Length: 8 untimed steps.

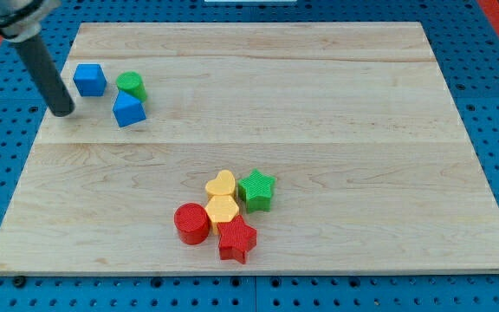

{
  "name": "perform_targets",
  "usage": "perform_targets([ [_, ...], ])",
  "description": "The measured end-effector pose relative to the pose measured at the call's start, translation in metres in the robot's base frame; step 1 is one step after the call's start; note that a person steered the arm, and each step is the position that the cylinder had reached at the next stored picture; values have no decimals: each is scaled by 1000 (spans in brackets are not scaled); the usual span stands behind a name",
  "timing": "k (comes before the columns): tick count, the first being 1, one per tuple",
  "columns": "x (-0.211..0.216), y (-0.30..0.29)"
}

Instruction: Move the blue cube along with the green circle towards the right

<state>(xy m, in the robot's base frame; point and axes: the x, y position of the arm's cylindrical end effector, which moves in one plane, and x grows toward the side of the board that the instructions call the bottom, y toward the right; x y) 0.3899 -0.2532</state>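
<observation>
The blue cube (89,79) sits near the view's top left of the wooden board (319,130). The green circle (132,85) stands just right of it, a small gap between them. A second blue block with a sloped top (128,110) lies just below the green circle, touching or nearly touching it. My tip (62,111) rests on the board left of and slightly below the blue cube, a short way apart from it. The dark rod slants up to the view's top left corner.
A cluster lies at the lower middle: a yellow heart (221,185), a yellow block (223,209), a green star (256,190), a red cylinder (191,223) and a red star (236,240). The board's left edge is close to my tip.
</observation>
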Motion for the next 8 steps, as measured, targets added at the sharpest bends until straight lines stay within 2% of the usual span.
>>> perform_targets([
  [1, 0, -43],
  [3, -56, -52],
  [5, -58, 7],
  [8, -31, 164],
])
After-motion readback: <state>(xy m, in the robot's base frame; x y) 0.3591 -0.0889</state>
